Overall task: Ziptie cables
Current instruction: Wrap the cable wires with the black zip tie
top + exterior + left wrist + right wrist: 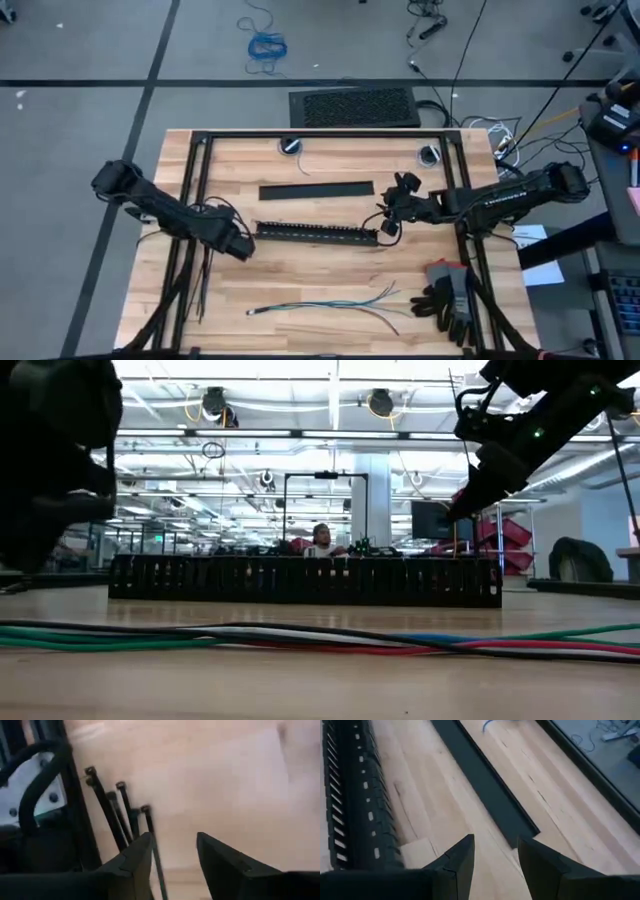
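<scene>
The slotted bar [317, 233] lies across the middle of the counter [330, 165] and serves as the reference.

Left gripper [241, 245]: just off the bar's left end, above the counter. Fingers [132, 865] parted by a moderate gap, nothing between them. The zipties [203, 285] lie on the near-left side of the bar, running alongside the black frame rail [188, 215] at the counter's left edge; six heads can be counted in the left wrist view [117, 815].

Right gripper [390, 226]: at the bar's right end, raised above the counter. Fingers [455, 862] parted, empty. One flat black bar [316, 190] lies on the far side of the slotted bar, parallel to it, with bare wood between the two.

The cables [325, 305]: one loose bundle, lying nearer than the slotted bar, well apart from it and from both grippers, ends splayed to the right. Open wood surrounds the bundle on the bar side. One pair of gloves [447, 297] lies beside the splayed ends, by the right frame rail [470, 260].
</scene>
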Motion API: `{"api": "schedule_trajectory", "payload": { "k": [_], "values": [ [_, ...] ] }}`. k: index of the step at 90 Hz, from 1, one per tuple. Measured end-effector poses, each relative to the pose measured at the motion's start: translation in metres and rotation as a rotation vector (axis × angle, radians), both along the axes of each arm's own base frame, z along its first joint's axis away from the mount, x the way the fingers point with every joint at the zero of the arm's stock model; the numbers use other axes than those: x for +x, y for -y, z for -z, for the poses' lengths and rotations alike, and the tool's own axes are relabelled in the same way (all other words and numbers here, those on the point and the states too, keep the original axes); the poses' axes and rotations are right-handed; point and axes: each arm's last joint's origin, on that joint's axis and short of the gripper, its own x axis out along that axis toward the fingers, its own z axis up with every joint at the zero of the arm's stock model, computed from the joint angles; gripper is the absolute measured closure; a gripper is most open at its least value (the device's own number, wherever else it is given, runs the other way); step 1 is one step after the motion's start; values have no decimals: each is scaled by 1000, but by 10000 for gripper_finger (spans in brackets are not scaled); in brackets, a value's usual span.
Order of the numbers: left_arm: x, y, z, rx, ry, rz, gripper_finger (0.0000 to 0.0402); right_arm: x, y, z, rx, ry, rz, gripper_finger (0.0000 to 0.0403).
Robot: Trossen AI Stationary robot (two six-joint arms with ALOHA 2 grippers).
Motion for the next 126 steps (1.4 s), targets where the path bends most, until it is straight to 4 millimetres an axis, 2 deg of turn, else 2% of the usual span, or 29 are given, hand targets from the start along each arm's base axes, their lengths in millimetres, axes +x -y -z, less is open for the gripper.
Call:
{"api": "schedule_trajectory", "payload": {
  "k": [14,24,29,45,55,65,91,111,126],
  "values": [
    [-1,5,8,-103,-130,32,329,-2,0,2,8,-23,10,261],
    [1,8,18,-91,-196,36,381,-4,0,3,17,-39,23,261],
    [2,9,25,-85,-240,27,395,-4,0,4,20,-40,26,261],
    [7,10,45,-85,-356,32,396,-5,-1,4,22,-51,22,261],
    [9,11,50,-93,-385,52,397,-5,-3,4,22,-51,13,261],
    [17,14,45,-88,-370,80,398,-5,-4,4,22,-51,10,261],
    [49,19,15,-10,-110,196,398,-5,-4,4,31,-45,20,261],
    [47,13,13,14,-141,181,398,-6,-3,5,33,-57,24,261],
    [58,8,16,47,-42,226,379,-6,-3,5,30,-60,20,261]
  ]
}}
